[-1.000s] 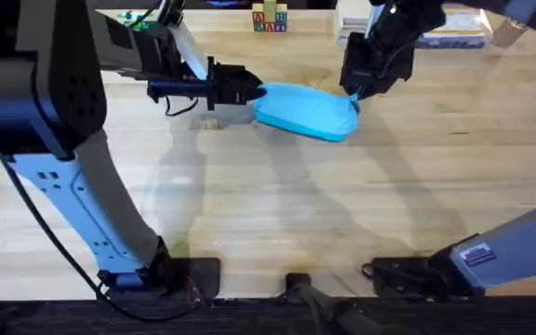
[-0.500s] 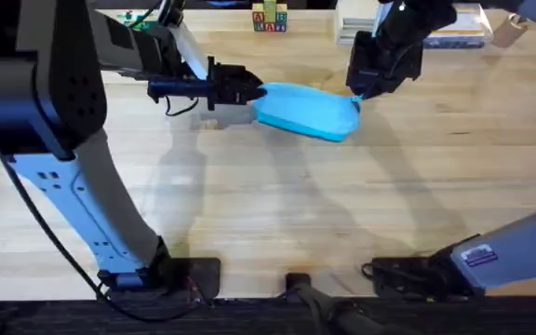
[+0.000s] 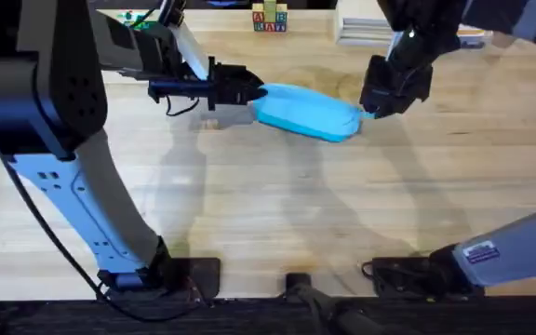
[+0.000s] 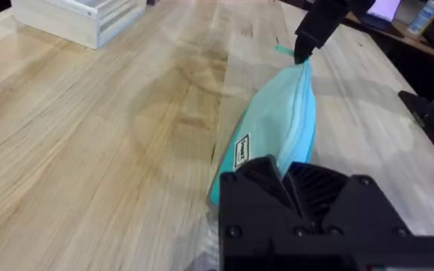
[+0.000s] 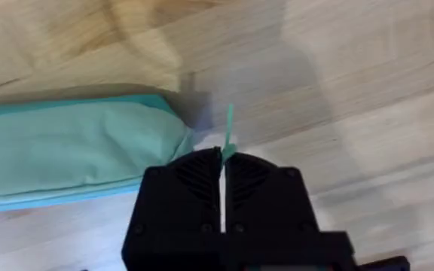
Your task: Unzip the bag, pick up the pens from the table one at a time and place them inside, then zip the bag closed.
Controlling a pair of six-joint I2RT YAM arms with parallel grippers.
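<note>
bag [image 3: 305,112]: 1 | toy blocks [image 3: 269,19]: maybe 6 | white crate [image 4: 77,16]: 1

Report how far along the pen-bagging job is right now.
Done: no pens lie on the table around the bag, so they may already be inside, though the pictures cannot confirm it. In hand: the left claw grips one end of the bag, and the right claw pinches the teal pull at the other end. Left: whether the zipper is fully closed cannot be told.
</note>
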